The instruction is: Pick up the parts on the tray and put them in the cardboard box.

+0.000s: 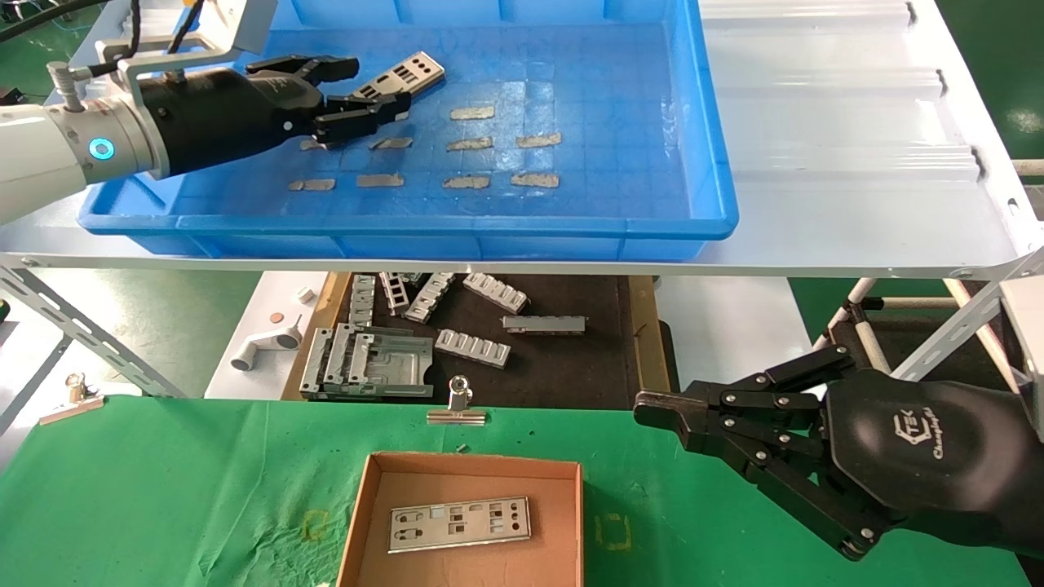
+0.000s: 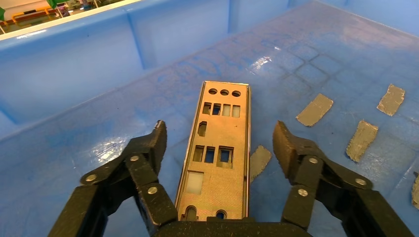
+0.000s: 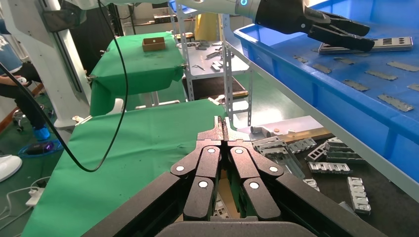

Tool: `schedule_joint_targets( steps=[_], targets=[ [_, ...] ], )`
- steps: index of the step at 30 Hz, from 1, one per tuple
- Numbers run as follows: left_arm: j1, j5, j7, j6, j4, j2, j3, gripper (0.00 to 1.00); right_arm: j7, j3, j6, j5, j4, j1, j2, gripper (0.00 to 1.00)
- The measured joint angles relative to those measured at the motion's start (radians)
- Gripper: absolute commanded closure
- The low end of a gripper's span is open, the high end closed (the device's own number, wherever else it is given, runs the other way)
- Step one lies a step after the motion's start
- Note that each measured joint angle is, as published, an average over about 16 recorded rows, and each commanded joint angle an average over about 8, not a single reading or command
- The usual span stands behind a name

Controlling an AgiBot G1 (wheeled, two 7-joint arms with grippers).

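A silver punched plate (image 1: 412, 73) lies on the floor of the blue tray (image 1: 408, 224) towards its far side. My left gripper (image 1: 371, 86) is open over it, one finger on each side. In the left wrist view the plate (image 2: 216, 173) runs lengthwise between the fingertips (image 2: 159, 138), and neither pad touches its edges. The gripper (image 2: 220, 133) hides the plate's near end. A second plate (image 1: 459, 523) lies flat in the cardboard box (image 1: 473, 461) on the green cloth. My right gripper (image 1: 644, 408) is shut and holds nothing, hovering to the right of the box.
Several tan tape strips (image 1: 471, 113) are stuck to the tray floor right of the plate. Grey ribbed brackets (image 1: 473, 346) lie on a dark mat under the shelf. A metal binder clip (image 1: 457, 403) stands at the cloth's edge behind the box.
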Motion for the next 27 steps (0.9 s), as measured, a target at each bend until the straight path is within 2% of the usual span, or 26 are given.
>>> schedule_joint_targets(
  steps=[4,6,27],
  targets=[
    [0.000,-0.001,0.000,-0.001,0.001,0.000,-0.001,0.88,0.000,0.000,0.000,0.000,0.000,0.000,0.000,1.00],
    [-0.001,-0.001,-0.001,-0.001,0.001,0.000,-0.001,0.99,0.000,0.000,0.000,0.000,0.000,0.000,0.000,1.00],
    [0.000,-0.002,-0.002,-0.006,0.003,0.000,-0.002,1.00,0.000,0.000,0.000,0.000,0.000,0.000,0.000,1.00]
  ],
)
